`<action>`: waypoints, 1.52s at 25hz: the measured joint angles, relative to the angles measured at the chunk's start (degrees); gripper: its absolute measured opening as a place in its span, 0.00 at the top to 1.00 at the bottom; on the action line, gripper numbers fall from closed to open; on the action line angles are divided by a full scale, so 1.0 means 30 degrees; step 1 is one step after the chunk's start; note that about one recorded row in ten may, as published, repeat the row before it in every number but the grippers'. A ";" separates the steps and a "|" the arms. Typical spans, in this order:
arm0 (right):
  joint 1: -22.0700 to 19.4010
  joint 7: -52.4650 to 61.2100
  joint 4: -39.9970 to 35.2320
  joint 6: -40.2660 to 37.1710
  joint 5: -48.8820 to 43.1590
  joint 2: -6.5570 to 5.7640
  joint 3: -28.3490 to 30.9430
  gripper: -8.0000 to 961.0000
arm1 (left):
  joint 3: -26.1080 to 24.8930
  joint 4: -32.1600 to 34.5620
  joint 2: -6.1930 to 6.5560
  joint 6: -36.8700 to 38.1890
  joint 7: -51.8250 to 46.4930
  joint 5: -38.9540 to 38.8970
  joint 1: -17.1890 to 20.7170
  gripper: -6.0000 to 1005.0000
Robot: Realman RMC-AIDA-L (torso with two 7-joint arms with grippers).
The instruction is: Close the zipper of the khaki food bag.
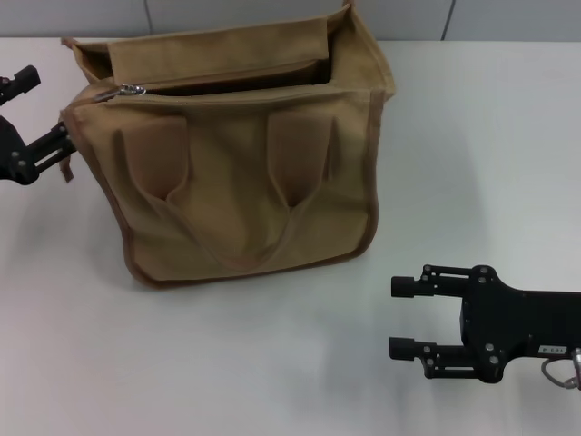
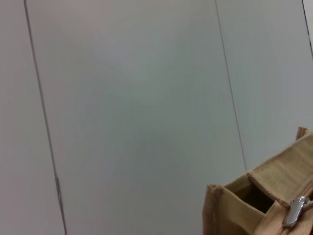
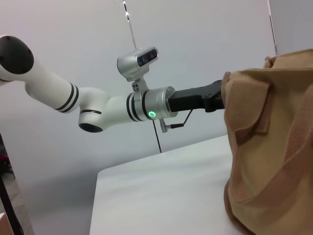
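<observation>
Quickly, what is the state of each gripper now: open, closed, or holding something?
Left gripper: open, holding nothing, beside the boxy khaki canvas food bag.
Right gripper: open, empty, over the white table.

The left hand (image 1: 36,111) sits just beside the khaki food bag (image 1: 245,154) at its left end, up by the top corner, its black fingers spread apart and angled toward the bag. The left arm (image 3: 98,107) reaches in level, white with a green ring lit at the wrist. The right hand (image 1: 410,316) hovers low, in front of the bag and to its right, well apart from it, its two fingers parted and pointing left.
</observation>
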 joint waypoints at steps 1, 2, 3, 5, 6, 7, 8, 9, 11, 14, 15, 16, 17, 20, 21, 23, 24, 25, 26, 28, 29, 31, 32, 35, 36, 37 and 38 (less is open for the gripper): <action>0.0000 0.0000 0.0000 0.0000 0.0000 0.0000 0.0000 0.26 | 0.0015 0.0010 -0.0030 0.0006 0.0025 0.0000 0.0006 0.27; 0.0000 -0.0001 0.0001 -0.0006 0.0002 -0.0001 0.0007 0.26 | 0.0015 0.0010 -0.0030 0.0006 0.0025 0.0000 0.0006 0.27; -0.0004 -0.0001 0.0001 -0.0015 0.0004 -0.0001 0.0012 0.26 | 0.0022 0.0034 -0.0060 0.0016 0.0131 0.0001 0.0008 0.27; -0.0012 -0.0001 0.0000 -0.0058 0.0012 -0.0001 0.0019 0.26 | -0.0009 0.0034 -0.0146 0.0040 0.0597 0.0000 0.0011 0.36; -0.0012 -0.0001 0.0000 -0.0058 0.0012 -0.0001 0.0019 0.26 | -0.0009 0.0034 -0.0146 0.0040 0.0597 0.0000 0.0011 0.41; -0.0014 -0.0001 0.0001 -0.0086 0.0015 -0.0001 0.0024 0.26 | -0.0021 0.0030 -0.0171 0.0042 0.0680 -0.0002 0.0011 0.46; -0.0016 0.0000 0.0001 -0.0128 0.0017 0.0000 0.0030 0.26 | -0.0020 0.0030 -0.0223 0.0044 0.0744 -0.0002 0.0012 0.51; -0.0020 -0.0001 0.0001 -0.0161 0.0018 -0.0001 0.0037 0.26 | -0.0015 0.0032 -0.0250 0.0044 0.0754 -0.0002 0.0012 0.53; -0.0035 -0.0001 0.0000 -0.0184 0.0018 -0.0001 0.0043 0.27 | 0.0026 0.0032 -0.0297 0.0043 0.0775 -0.0005 0.0012 0.58; -0.0057 0.0000 0.0001 -0.0198 0.0018 0.0002 0.0044 0.26 | 0.0027 0.0028 -0.0380 0.0071 0.0927 -0.0009 0.0012 0.65; -0.0065 0.0000 0.0001 -0.0201 0.0019 0.0009 0.0044 0.26 | 0.0027 0.0030 -0.0406 0.0088 0.0961 -0.0010 0.0012 0.67; -0.0078 -0.0001 0.0001 -0.0205 0.0018 0.0021 0.0044 0.26 | 0.0028 0.0037 -0.0445 0.0135 0.0993 -0.0009 0.0011 0.70; -0.0078 -0.0001 0.0001 -0.0205 0.0018 0.0021 0.0044 0.26 | 0.0028 0.0037 -0.0445 0.0135 0.0993 -0.0009 0.0011 0.72; -0.0079 -0.0001 0.0029 -0.0213 0.0019 0.0030 0.0045 0.26 | -0.0036 -0.0014 -0.0456 0.0293 0.0996 -0.0009 0.0011 0.81; -0.0064 0.0000 0.0050 -0.0226 0.0020 0.0030 0.0044 0.26 | -0.0036 -0.0014 -0.0456 0.0293 0.0996 -0.0009 0.0011 0.84; -0.0017 -0.0001 0.0078 -0.0285 0.0028 0.0038 0.0053 0.26 | -0.0100 -0.0054 -0.0499 0.0540 0.0998 -0.0084 0.0011 0.90; -0.0017 -0.0001 0.0078 -0.0285 0.0028 0.0038 0.0053 0.26 | -0.0100 -0.0054 -0.0499 0.0540 0.0998 -0.0084 0.0011 0.93; 0.0024 0.0056 0.0095 -0.0440 0.0032 0.0054 0.0159 0.26 | -0.0110 -0.0084 -0.0540 0.0769 0.0998 -0.0307 0.0013 0.96; 0.0024 0.0056 0.0095 -0.0440 0.0032 0.0054 0.0159 0.26 | -0.0110 -0.0084 -0.0540 0.0769 0.0998 -0.0307 0.0013 0.97; 0.0104 0.0301 0.0082 -0.0879 0.0039 0.0056 0.0459 0.27 | -0.0115 -0.0112 -0.0713 0.1378 0.0999 -0.0942 0.0055 0.97; 0.0135 0.0386 0.0068 -0.1025 0.0045 0.0054 0.0572 0.27 | -0.0116 -0.0116 -0.0778 0.1538 0.0999 -0.1118 0.0063 0.98; 0.0160 0.0453 0.0060 -0.1135 0.0052 0.0049 0.0660 0.27 | -0.0120 -0.0115 -0.0840 0.1661 0.1011 -0.1247 0.0066 0.98; 0.0186 0.0505 0.0061 -0.1229 0.0060 0.0039 0.0725 0.27 | -0.0120 -0.0116 -0.0903 0.1744 0.1072 -0.1330 0.0068 0.98; 0.0331 0.0932 0.0095 -0.1467 0.0121 0.0017 0.0888 0.26 | -0.0119 -0.0151 -0.1020 0.1775 0.1619 -0.1417 0.0073 0.98; 0.0385 0.1151 0.0113 -0.1561 0.0213 0.0014 0.0947 0.26 | -0.0119 -0.0156 -0.1033 0.1774 0.1708 -0.1424 0.0085 0.98; 0.0449 0.1444 0.0120 -0.1722 0.0409 0.0011 0.1016 0.26 | -0.0119 -0.0156 -0.1033 0.1774 0.1708 -0.1424 0.0085 0.98; 0.0507 0.1724 0.0125 -0.1860 0.0603 0.0010 0.1067 0.26 | -0.0131 -0.0156 -0.1042 0.1777 0.1741 -0.1472 0.0129 0.98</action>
